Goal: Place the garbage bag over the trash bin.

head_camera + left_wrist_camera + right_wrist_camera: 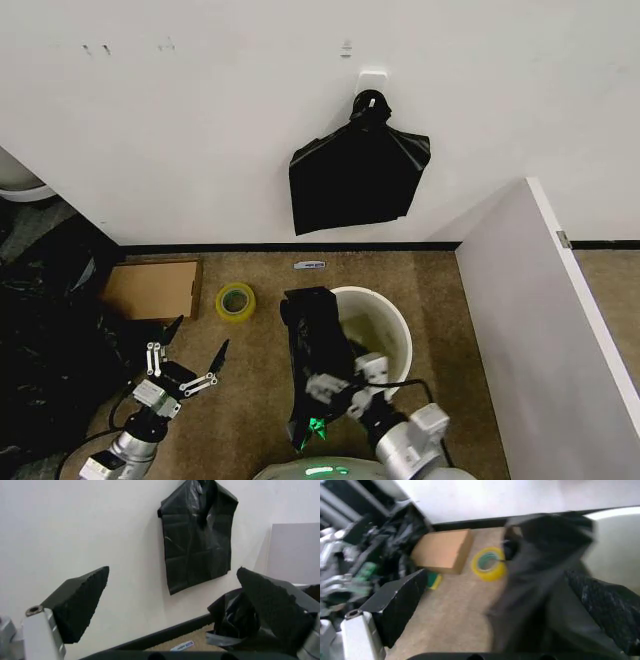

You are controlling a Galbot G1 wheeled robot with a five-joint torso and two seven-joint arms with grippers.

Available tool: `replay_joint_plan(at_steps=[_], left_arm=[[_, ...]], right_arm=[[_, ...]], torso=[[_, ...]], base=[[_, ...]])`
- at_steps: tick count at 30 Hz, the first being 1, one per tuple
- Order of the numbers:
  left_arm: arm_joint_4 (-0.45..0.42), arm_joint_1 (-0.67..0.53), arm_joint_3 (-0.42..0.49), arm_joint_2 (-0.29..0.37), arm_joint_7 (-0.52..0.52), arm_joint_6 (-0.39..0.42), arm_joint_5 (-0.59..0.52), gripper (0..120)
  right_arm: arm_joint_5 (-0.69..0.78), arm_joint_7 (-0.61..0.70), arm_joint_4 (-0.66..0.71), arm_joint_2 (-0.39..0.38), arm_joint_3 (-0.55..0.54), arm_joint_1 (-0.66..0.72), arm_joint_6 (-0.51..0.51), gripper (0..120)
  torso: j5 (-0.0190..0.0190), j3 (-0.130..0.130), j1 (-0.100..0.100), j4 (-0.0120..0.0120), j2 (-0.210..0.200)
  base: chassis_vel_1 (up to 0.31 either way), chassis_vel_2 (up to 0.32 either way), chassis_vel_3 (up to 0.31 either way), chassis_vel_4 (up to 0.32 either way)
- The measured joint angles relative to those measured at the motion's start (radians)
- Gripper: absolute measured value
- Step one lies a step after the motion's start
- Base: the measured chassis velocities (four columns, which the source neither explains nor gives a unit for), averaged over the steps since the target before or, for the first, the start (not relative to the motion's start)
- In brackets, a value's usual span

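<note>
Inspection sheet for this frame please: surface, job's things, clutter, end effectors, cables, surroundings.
Surface: brown carpet floor.
Job's things: garbage bag draped at the near left rim of the trash bin, not spread over the opening.
Clutter: yellow tape roll, cardboard box, small label by the baseboard, dark heap at left.
End effectors: right end effector at the bag, grip unclear; left end effector open, above the floor beside the heap.
Cables: black cable near the left arm.
Surroundings: white wall, knotted black bag on a hook, white panel at right.
</note>
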Motion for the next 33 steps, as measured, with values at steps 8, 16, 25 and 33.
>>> replay_joint_plan(at_steps=[8, 16, 25, 33], left_arm=[[0.015, -0.009, 0.001, 0.0, -0.003, 0.0, 0.005, 100], [0.025, -0.019, 0.009, 0.0, -0.005, 0.0, 0.006, 100], [0.026, -0.028, 0.05, 0.001, -0.009, 0.0, 0.016, 100], [0.031, -0.048, 0.162, 0.039, -0.002, 0.005, -0.006, 100]], right_arm=[[-0.123, 0.11, -0.065, 0.017, -0.085, 0.128, -0.163, 92], [-0.144, 0.18, -0.08, 0.032, -0.089, 0.138, -0.222, 63], [-0.135, 0.191, -0.075, 0.046, -0.066, 0.119, -0.193, 30], [-0.1, 0.222, -0.074, 0.057, -0.044, 0.112, -0.18, 1]], torso=[[-0.0002, 0.0, 0.0, 0.0, 0.0], [-0.0001, 0.0, 0.0, -0.0001, 0.0], [-0.0001, 0.0, 0.0, 0.0, 0.0], [-0.0001, 0.0, 0.0, -0.0001, 0.0]], base=[[0.0, 0.0, 0.0, 0.0], [0.0, 0.0, 0.0, 0.0], [0.0, 0.0, 0.0, 0.0], [0.0, 0.0, 0.0, 0.0]])
